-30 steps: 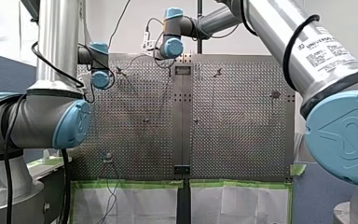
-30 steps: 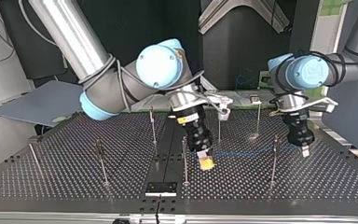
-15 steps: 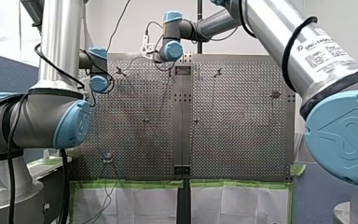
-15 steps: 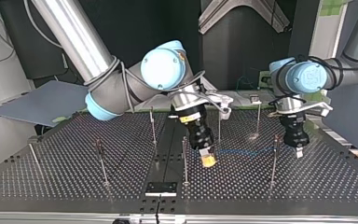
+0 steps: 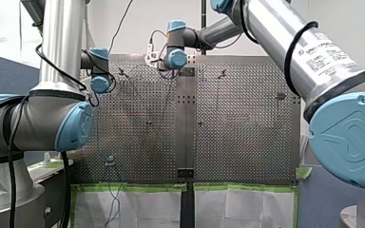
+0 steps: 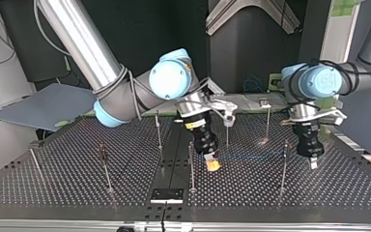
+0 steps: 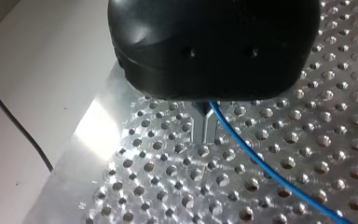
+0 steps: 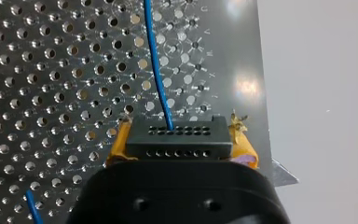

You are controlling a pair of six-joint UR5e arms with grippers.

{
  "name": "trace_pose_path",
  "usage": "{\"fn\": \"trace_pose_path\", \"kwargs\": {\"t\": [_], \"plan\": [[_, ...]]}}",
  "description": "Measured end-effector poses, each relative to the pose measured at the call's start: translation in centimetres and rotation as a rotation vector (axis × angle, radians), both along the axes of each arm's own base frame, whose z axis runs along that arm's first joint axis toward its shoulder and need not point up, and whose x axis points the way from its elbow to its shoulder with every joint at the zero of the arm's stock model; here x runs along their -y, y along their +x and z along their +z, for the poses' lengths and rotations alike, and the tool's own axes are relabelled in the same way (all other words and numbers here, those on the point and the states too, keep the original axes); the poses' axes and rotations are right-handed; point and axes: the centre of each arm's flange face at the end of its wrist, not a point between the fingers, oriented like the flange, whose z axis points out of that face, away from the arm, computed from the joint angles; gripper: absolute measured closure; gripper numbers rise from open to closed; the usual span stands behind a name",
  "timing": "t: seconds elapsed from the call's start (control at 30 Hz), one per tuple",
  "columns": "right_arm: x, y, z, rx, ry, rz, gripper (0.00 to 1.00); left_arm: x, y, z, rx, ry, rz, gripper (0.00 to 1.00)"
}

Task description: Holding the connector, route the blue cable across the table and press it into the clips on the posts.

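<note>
Right gripper: your yellow pads clamp the connector, anchoring that end.
Left gripper: fingers pinch narrowly on the cable.
Cable: stretched between grippers, seemingly taut for the posts.

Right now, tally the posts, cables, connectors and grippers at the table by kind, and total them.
7 posts
1 blue cable
1 connector
2 grippers: my right gripper, my left gripper
Total: 11
</note>
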Motion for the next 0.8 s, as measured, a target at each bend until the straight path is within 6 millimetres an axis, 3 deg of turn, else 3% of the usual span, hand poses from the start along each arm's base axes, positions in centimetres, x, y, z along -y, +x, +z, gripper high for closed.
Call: {"fn": "trace_pose_path", "kwargs": {"t": [0.43,0.47,0.5,0.53,0.63,0.67,0.7,0.73,0.77,0.8], "plan": [[0.3,-0.1,0.0,-0.001,-0.001,0.007,1.0,-0.6,1.0,-1.0,-0.013,-0.016,-0.018,1.0],[0.3,-0.1,-0.1,-0.001,-0.001,0.008,1.0,-0.6,1.0,-1.0,-0.016,-0.019,-0.019,0.91],[0.3,-0.1,-0.1,-0.001,-0.001,0.009,1.0,-0.5,1.0,-1.0,-0.019,-0.022,-0.021,0.91],[0.3,-0.1,-0.1,-0.002,-0.001,0.009,1.0,-0.4,0.9,-1.1,-0.023,-0.025,-0.022,0.78],[0.3,0.0,-0.2,-0.003,0.0,0.01,1.0,-0.1,0.8,-1.3,-0.043,-0.033,-0.026,0.69],[0.3,0.0,-0.2,-0.004,0.0,0.01,1.0,-0.1,0.7,-1.4,-0.052,-0.036,-0.028,0.59],[0.4,0.0,-0.3,-0.005,0.002,0.011,1.0,-0.1,0.6,-1.5,-0.058,-0.039,-0.029,0.59],[0.4,0.0,-0.4,-0.006,0.002,0.011,1.0,0.0,0.6,-1.6,-0.065,-0.042,-0.03,0.48],[0.4,0.0,-0.6,-0.007,0.004,0.011,1.0,0.0,0.5,-1.6,-0.072,-0.043,-0.03,0.28],[0.4,0.1,-0.8,-0.01,0.006,0.012,1.0,0.1,0.4,-1.7,-0.078,-0.043,-0.029,0.28]]}}
